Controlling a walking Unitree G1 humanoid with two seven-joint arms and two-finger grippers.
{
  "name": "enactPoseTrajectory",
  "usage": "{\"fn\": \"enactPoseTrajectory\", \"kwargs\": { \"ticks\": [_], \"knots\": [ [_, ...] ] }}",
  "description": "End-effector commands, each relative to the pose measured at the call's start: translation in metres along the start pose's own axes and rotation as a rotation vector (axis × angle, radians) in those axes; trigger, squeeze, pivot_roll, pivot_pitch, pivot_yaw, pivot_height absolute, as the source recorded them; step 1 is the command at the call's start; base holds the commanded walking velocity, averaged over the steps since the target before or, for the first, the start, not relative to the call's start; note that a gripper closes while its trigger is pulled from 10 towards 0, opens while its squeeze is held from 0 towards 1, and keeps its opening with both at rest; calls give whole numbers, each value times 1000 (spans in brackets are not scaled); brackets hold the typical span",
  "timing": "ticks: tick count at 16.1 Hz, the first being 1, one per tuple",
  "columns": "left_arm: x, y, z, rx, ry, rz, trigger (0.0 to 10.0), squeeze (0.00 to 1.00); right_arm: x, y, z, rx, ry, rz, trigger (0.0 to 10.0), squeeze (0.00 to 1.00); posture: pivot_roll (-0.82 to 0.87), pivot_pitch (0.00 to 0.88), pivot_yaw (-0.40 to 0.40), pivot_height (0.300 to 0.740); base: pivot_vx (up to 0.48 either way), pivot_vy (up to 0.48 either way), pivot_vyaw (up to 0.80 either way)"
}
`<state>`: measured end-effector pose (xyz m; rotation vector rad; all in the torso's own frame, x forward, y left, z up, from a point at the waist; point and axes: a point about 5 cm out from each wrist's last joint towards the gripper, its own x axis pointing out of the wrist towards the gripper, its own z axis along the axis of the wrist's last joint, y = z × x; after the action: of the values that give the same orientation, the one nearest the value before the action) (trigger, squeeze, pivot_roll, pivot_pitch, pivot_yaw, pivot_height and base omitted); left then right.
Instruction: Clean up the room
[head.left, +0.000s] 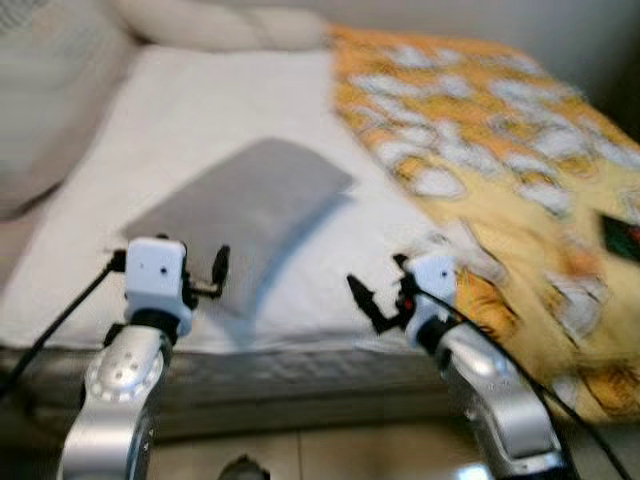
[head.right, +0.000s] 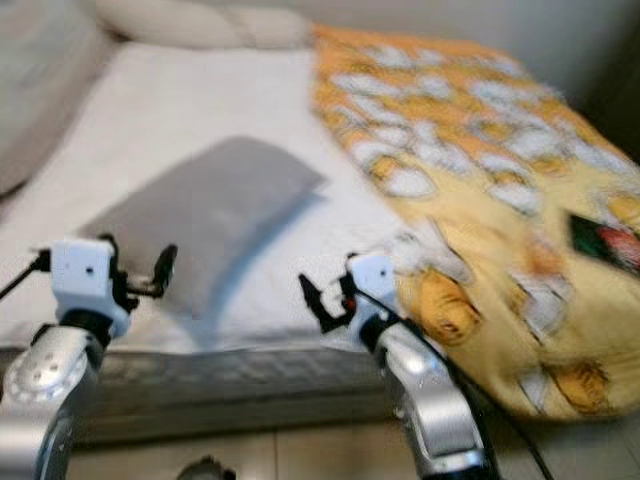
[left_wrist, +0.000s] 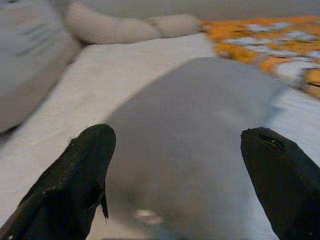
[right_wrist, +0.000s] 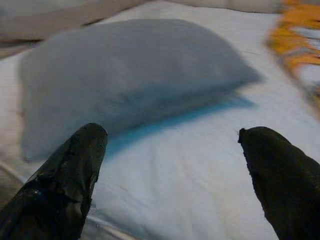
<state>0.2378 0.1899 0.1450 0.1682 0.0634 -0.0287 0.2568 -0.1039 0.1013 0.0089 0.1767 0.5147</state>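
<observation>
Two grippers are up in front of me at the near edge of a bed (head.left: 200, 120) with a white sheet. The head views are smeared, so small detail is lost. A grey pillow (head.left: 250, 205) lies flat on the sheet, skewed, one corner reaching toward the near edge. On my right a yellow and orange patterned blanket (head.left: 520, 170) covers that side of the mattress and spills over its front. A cream bolster-like cushion (head.left: 220, 22) lies along the far end.

The head views give me both silver arms and a dark object (head.right: 605, 240) lying on the blanket at the far right; I cannot tell what it is. They also show a strip of floor below the bed frame. The wrist views give me the finger gap instead.

The left gripper (head.left: 205, 275) sits just beside the pillow's near corner. In its wrist view the two black fingers (left_wrist: 75, 175) stand wide apart with the pillow (left_wrist: 200, 135) straight between them, close ahead.

The right gripper (head.left: 375, 295) hangs over the bare sheet between pillow and blanket. Its fingers (right_wrist: 65, 175) are spread as well, holding nothing; the pillow (right_wrist: 130, 75) lies ahead of them and toward the left arm's side, clear of the tips.
</observation>
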Motion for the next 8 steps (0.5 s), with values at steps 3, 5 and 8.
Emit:
{"fn": "enactPoseTrajectory", "kwargs": {
  "ticks": [3,5,8],
  "knots": [
    [0,0,3,9,-10,2,10000,0,0,-3,0,-7,-4,-2,10000,0,44,0,-43,740,405,0,800],
    [0,1,4,13,-8,-1,10000,0,0,-3,-1,-6,-6,-11,10000,0,40,0,-37,740,398,0,800],
    [4,-2,3,26,2,-56,10000,0,-7,-16,-4,46,-16,-160,10000,0,17,0,-16,740,356,0,267]
  ]
}}
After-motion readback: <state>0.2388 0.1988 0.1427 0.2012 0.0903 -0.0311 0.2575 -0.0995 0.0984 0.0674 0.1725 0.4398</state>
